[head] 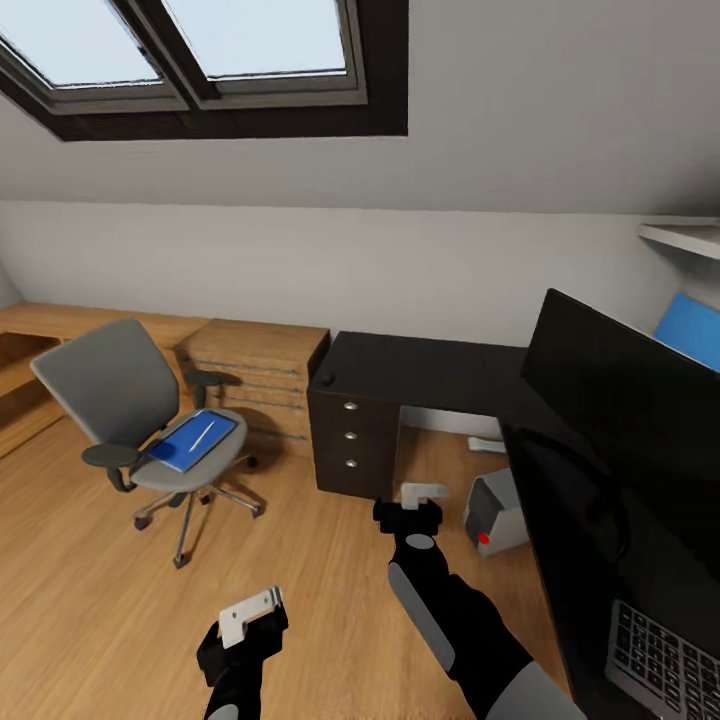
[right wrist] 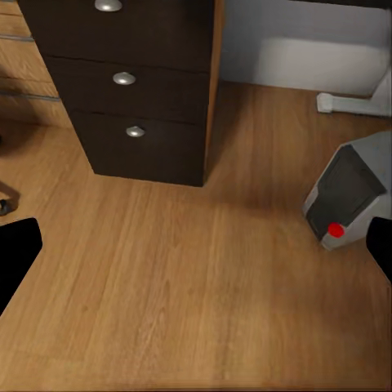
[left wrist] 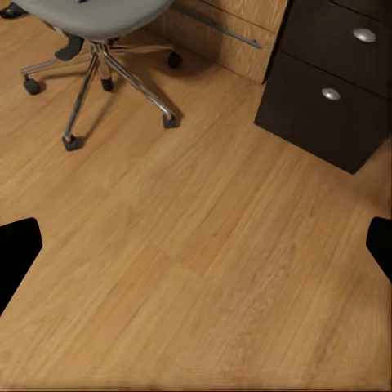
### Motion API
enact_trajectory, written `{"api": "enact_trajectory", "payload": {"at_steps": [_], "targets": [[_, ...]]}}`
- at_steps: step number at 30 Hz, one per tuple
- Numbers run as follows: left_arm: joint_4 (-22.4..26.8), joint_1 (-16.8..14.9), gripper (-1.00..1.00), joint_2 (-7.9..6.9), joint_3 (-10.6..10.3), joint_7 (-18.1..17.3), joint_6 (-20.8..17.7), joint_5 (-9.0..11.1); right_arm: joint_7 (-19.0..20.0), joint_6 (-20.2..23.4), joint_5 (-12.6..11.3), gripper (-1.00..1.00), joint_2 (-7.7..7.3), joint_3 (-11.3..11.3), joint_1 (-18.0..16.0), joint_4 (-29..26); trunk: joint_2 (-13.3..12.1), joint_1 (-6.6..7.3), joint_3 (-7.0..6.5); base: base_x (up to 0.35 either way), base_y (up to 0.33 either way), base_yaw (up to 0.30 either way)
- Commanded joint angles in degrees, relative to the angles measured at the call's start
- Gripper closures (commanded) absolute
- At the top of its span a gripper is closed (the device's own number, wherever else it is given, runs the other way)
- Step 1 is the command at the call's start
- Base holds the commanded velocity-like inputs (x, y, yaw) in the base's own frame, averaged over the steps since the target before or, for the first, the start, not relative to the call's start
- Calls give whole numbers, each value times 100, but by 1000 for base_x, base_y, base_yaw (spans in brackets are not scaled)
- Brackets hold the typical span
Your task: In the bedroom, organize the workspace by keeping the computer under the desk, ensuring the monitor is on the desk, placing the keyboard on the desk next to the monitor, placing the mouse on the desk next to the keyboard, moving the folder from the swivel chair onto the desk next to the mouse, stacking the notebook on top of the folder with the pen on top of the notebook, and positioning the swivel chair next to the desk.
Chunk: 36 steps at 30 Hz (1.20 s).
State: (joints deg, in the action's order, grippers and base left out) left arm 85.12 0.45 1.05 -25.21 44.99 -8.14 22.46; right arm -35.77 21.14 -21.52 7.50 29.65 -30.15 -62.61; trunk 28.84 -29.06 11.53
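Well, both grippers, left gripper (head: pixel 250 612) and right gripper (head: pixel 424 493), hang spread wide, holding nothing; the folder (head: pixel 193 439) lies on the swivel chair (head: pixel 130 400) ahead-left of the left one, the computer (right wrist: pixel 347 192) just beyond the right.

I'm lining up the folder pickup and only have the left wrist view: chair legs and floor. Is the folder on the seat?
Observer: Yes, in the head view the folder lies flat on the chair seat.
Operator: Anything on top of it?
Observer: A pen lies along it; I can't make out a notebook.
Operator: What's above the drawers?
Observer: The mouse sits on the desk corner there.
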Motion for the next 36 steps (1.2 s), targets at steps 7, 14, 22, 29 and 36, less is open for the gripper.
{"api": "enact_trajectory", "payload": {"at_steps": [7, 14, 22, 29, 36], "targets": [[13, -1, -100, 0, -1, 27, -36, 30, -44, 23, -36, -100, -2, 7, -3, -6, 10, -1, 8, -54, -46, -55], [13, -1, -100, 0, -1, 27, -38, 22, -44, 22, -36, -100, -2, -8, -3, -6, 10, -1, 3, -170, -1, -60], [13, -1, -100, 0, -1, 27, -38, 21, -31, 22, -36, -100, -2, -163, -5, 21, 10, -1, -20, -203, 0, -267], [13, -1, -100, -5, 1, 27, -38, 23, -17, 22, -43, -100, -2, -317, -3, 51, 10, -1, -35, -48, 0, -281], [13, -1, -100, 0, 0, 27, -38, 22, -1, 22, -31, -100, -3, -608, -2, 47, 10, -1, -44, -27, -40, -248]]}}
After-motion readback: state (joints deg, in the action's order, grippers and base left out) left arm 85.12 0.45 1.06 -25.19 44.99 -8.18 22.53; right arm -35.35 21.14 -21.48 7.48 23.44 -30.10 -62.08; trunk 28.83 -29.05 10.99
